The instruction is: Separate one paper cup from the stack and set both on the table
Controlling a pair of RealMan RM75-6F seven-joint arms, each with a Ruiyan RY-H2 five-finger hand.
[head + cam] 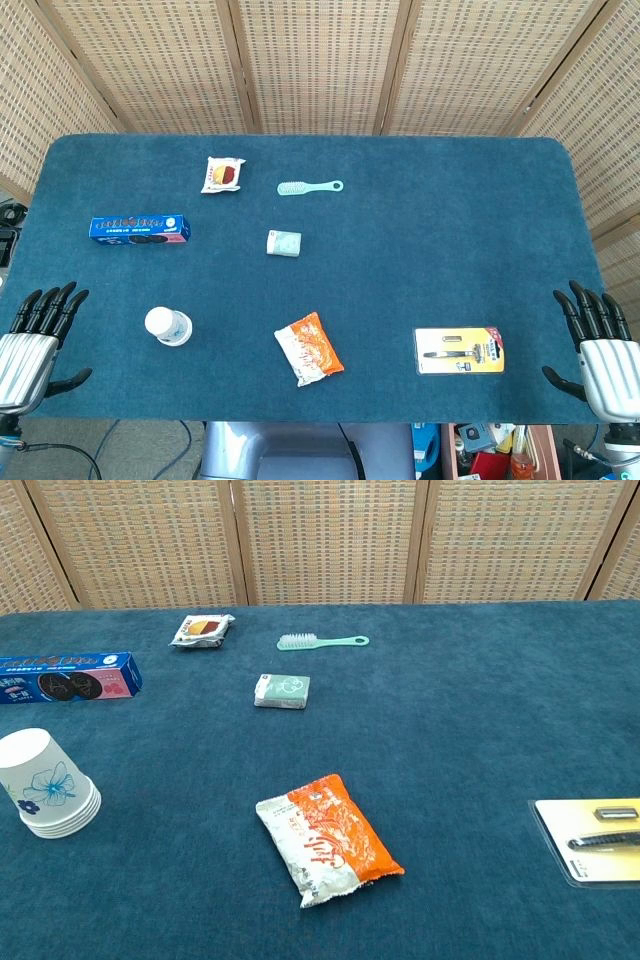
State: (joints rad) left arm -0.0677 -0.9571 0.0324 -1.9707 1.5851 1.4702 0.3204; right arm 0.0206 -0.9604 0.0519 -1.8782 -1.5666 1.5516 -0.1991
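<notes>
My left hand (35, 345) sits at the near left corner of the table (420, 270), holding nothing, its fingers stretched out close together and the thumb splayed to the side. It shows only in the head view.

Just to its right, near the front edge, is the stack of paper cups (48, 785), upside down on the blue cloth, white with a blue flower print. The cups are nested together, their rims layered at the bottom. Farther back on the left lies a blue cookie box (139, 229).

Toward the far middle I see a small snack packet (222, 174), a mint green brush (309, 187) to its right, and a small pale packet (284, 243) nearer to me than the brush. Near the front centre lies an orange and white snack bag (309, 349), tilted.

On the near right lies a razor in a yellow card pack (459, 350). My right hand (600, 350) is at the near right corner, well apart from the cups, holding nothing, fingers extended side by side, thumb out.
</notes>
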